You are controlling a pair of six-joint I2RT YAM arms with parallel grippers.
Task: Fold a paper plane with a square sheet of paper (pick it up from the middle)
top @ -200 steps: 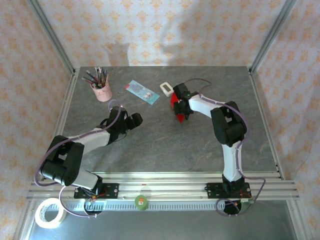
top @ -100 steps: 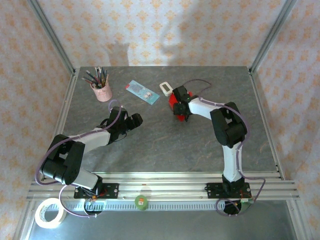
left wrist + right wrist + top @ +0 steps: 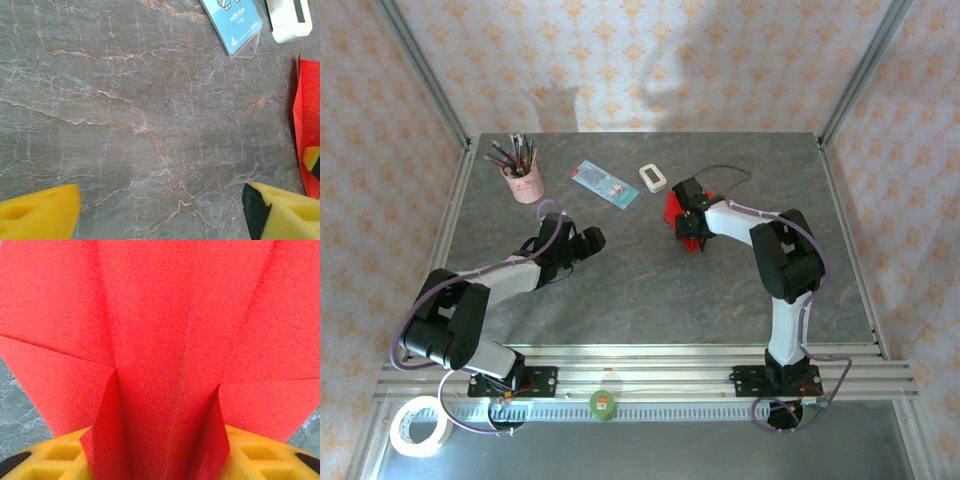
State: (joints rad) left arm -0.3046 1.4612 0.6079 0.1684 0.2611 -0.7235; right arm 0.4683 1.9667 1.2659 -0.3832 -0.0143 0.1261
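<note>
While the grey marble-patterned counter [image 3: 650, 290] is carrying everything, the left hand [image 3: 588, 240] is hovering wide open left of its middle. The right hand [image 3: 688, 225] is straddling the bright red creased paper plane [image 3: 165, 330] just beyond the counter's middle, yellow fingers [image 3: 55, 455] flanking its raised centre fold; whether they are pinching it I cannot tell. A light blue rectangular card [image 3: 605, 183] and a small white rounded block [image 3: 652, 177] are lying nearer the far edge.
</note>
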